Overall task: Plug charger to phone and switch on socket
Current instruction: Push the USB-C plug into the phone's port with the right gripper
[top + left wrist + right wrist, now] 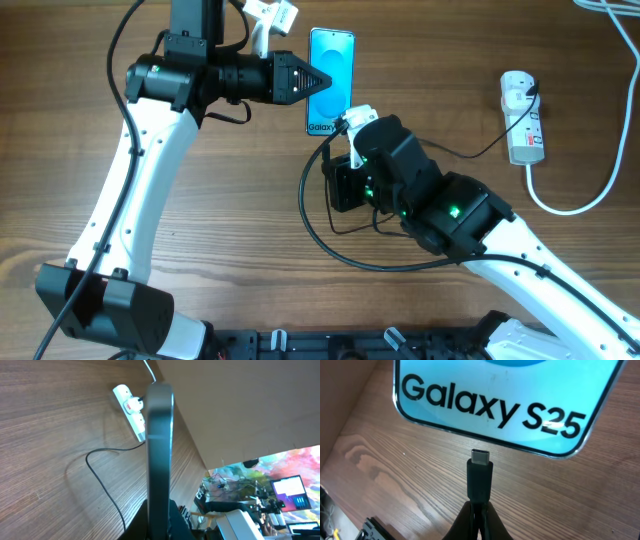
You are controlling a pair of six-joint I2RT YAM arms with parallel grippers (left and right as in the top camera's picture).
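Observation:
The phone [330,80] with a cyan screen hangs lengthwise well above the table's upper middle, held at its left edge by my left gripper [312,80], which is shut on it. In the left wrist view the phone [158,450] shows edge-on between the fingers. My right gripper [479,507] is shut on the charger plug [479,472], whose metal tip sits just short of the phone's bottom edge [490,410] marked "Galaxy S25". The black charger cable [470,152] runs to the white socket [523,118] at the right, also in the left wrist view [131,410].
The socket's thick white cord [590,190] loops along the right edge of the table. My right arm's black cables [320,215] hang in a loop below the phone. The left arm's white wrist camera mount shows at the top.

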